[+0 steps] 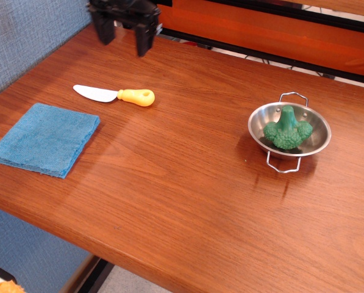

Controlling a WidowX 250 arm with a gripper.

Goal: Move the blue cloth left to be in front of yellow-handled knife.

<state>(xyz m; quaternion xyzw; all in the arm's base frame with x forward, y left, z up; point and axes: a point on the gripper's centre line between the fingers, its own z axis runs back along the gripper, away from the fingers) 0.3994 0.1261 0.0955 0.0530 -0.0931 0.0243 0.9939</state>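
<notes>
The blue cloth (45,138) is laid flat on the table (188,183), near the front left of the yellow-handled knife (114,94). The gripper (124,38) is seen high up, open, with nothing held between its 2 fingers.

The gripper (123,36) is cut off by the top edge; only two dark fingers (144,41) are seen, apart and empty. The table (188,183) is cropped at right and bottom. An orange object (11,287) at the bottom-left corner is cut off, unidentifiable.
</notes>
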